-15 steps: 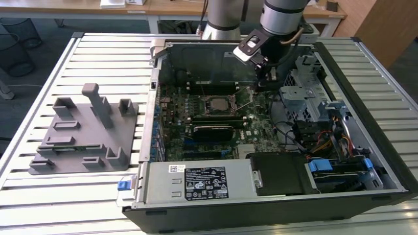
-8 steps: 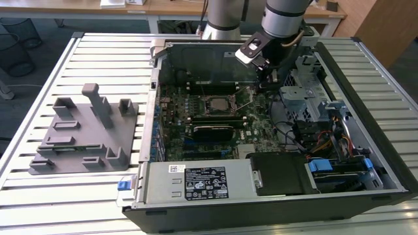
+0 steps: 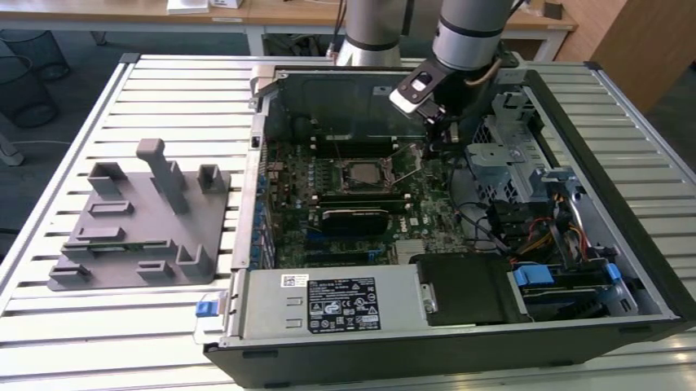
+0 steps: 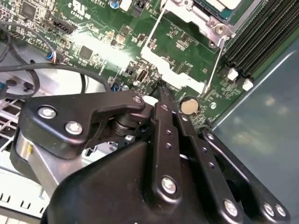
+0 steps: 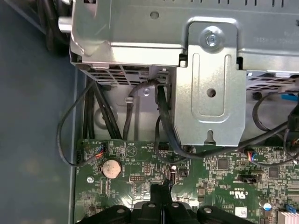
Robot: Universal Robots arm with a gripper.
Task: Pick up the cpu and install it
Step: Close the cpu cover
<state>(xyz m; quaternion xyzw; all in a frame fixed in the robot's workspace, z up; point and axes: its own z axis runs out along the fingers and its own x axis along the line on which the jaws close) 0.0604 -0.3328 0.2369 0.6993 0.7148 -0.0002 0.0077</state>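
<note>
The arm reaches down into the open computer case [image 3: 435, 358] on the slatted desk [image 3: 163, 90]. Its end effector [image 3: 435, 148] hangs low over the green motherboard [image 3: 435, 208], just beside the processor socket [image 3: 339, 173] on the exterior view's right. In both wrist views the fingertips [image 5: 163, 189] are pressed together [image 4: 159, 91], with nothing visible between them. They point at the board near a round coin cell battery [image 5: 112, 168], on the side away from the socket. The cpu [image 3: 364, 173] appears as a pale square lying flat inside the socket's metal frame. Whether it is fully seated cannot be told. A thin retention lever [image 4: 212, 65] stands tilted beside the socket, apart from the fingertips. Memory slots [image 4: 261, 32] run alongside the socket. A metal drive bracket [image 5: 210, 93] and black cables [image 5: 163, 121] sit beyond the end effector, farther from the socket. The grey fixture tray [image 3: 142, 236] lies on the desk outside the case, well apart from the socket towards the exterior view's left.
</note>
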